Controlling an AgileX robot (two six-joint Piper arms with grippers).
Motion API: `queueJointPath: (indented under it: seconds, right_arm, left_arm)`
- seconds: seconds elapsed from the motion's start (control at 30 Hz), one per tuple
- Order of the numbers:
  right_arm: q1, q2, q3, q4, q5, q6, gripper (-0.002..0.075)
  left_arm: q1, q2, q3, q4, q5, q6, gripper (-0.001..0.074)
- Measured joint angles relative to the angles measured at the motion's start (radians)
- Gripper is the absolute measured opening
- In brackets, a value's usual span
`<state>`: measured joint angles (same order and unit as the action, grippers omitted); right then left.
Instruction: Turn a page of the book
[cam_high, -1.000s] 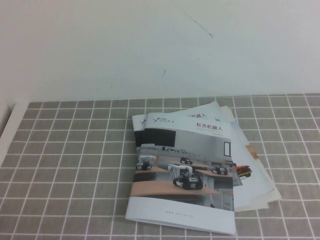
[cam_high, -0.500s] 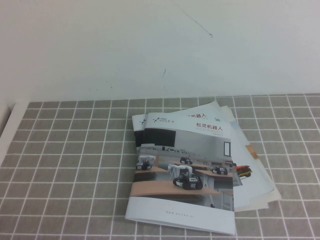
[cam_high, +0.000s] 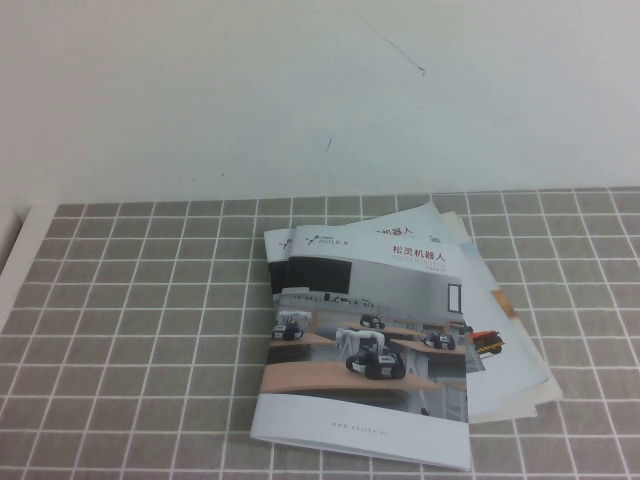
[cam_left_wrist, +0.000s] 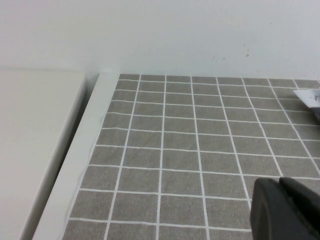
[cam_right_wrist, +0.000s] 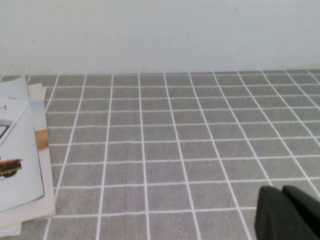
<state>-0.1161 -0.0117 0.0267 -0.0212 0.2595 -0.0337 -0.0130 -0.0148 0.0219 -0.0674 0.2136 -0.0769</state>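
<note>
The book (cam_high: 365, 340) lies closed and flat on the grey tiled table, in the middle of the high view. Its front cover, the page (cam_high: 400, 275), faces up with the robot-lab photo, red Chinese title and white bottom band. Neither gripper shows in the high view. In the left wrist view my left gripper (cam_left_wrist: 280, 184) is shut and empty above bare tiles, with a corner of the book (cam_left_wrist: 309, 97) far off at the frame's edge. In the right wrist view my right gripper (cam_right_wrist: 283, 192) is shut and empty above bare tiles, away from the papers.
Other brochures and sheets (cam_high: 505, 340) fan out from under the book on its right side; they also show in the right wrist view (cam_right_wrist: 20, 165). A white wall (cam_high: 320, 90) stands behind the table. A white ledge (cam_left_wrist: 75, 165) borders the tiles on the left.
</note>
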Motion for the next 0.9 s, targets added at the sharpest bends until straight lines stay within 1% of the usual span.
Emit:
queueJointPath:
  seconds: [0.17, 0.27, 0.33, 0.47, 0.6, 0.7, 0.8, 0.9]
  right_arm:
    - [0.000, 0.000, 0.000, 0.002, -0.075, 0.004, -0.0002]
    - [0.000, 0.000, 0.000, 0.011, -0.150, 0.011, -0.0002]
    - [0.000, 0.000, 0.000, -0.001, -0.202, -0.012, -0.0002]
    - [0.000, 0.000, 0.000, -0.011, -0.294, -0.044, -0.0002]
    - [0.000, 0.000, 0.000, -0.015, -0.464, -0.048, -0.0002]
    - [0.000, 0.000, 0.000, -0.015, -0.618, -0.048, -0.0002]
    - [0.000, 0.000, 0.000, -0.015, -0.819, -0.041, -0.0002]
    - [0.000, 0.000, 0.000, -0.015, -1.030, -0.041, -0.0002]
  left_arm:
    - [0.000, 0.000, 0.000, -0.052, -0.055, 0.000, -0.0004]
    - [0.000, 0.000, 0.000, -0.114, -0.156, 0.000, -0.0004]
    - [0.000, 0.000, 0.000, -0.170, -0.238, -0.018, -0.0004]
    - [0.000, 0.000, 0.000, -0.269, -0.348, -0.060, -0.0004]
    - [0.000, 0.000, 0.000, -0.342, -0.392, -0.090, -0.0004]
    - [0.000, 0.000, 0.000, -0.360, -0.450, -0.121, -0.0004]
    - [0.000, 0.000, 0.000, -0.366, -0.559, -0.220, -0.0004]
    - [0.000, 0.000, 0.000, -0.336, -0.745, -0.374, -0.0004]
